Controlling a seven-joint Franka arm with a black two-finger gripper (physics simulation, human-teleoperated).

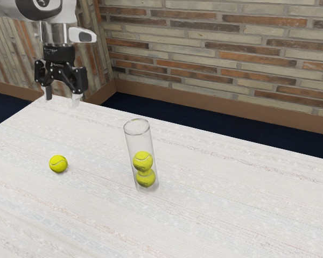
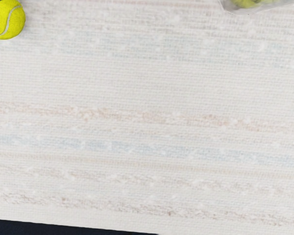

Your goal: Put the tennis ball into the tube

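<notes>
"While our gripper (image 1: 62,99) points downward, raised above the table (image 1: 231,215) near its edge, how do we read the fingers (image 1: 48,93)?"

"We read them in the exterior view: they stand apart, one on each side of a visible gap. State: open."

"Where do we locate the tennis ball (image 1: 58,164)?"

"We locate it on the table surface, outside the tube (image 1: 130,141) and well apart from our gripper. Relative to the tube, it lies toward the exterior view's left. Our wrist view includes part of the same yellow-green ball, with its pale curved seam, and a small part of the tube."

"What do we record for the tube?"

"We record a clear cylinder standing upright on the table, with its rim uppermost. Two balls (image 1: 142,160) are stacked inside, in the lower portion, one directly above the other."

"And the surroundings?"

"We note a brick wall (image 1: 231,48) with a brown baseboard (image 1: 204,109) beyond the table, above a dark blue floor (image 1: 177,114)."
</notes>
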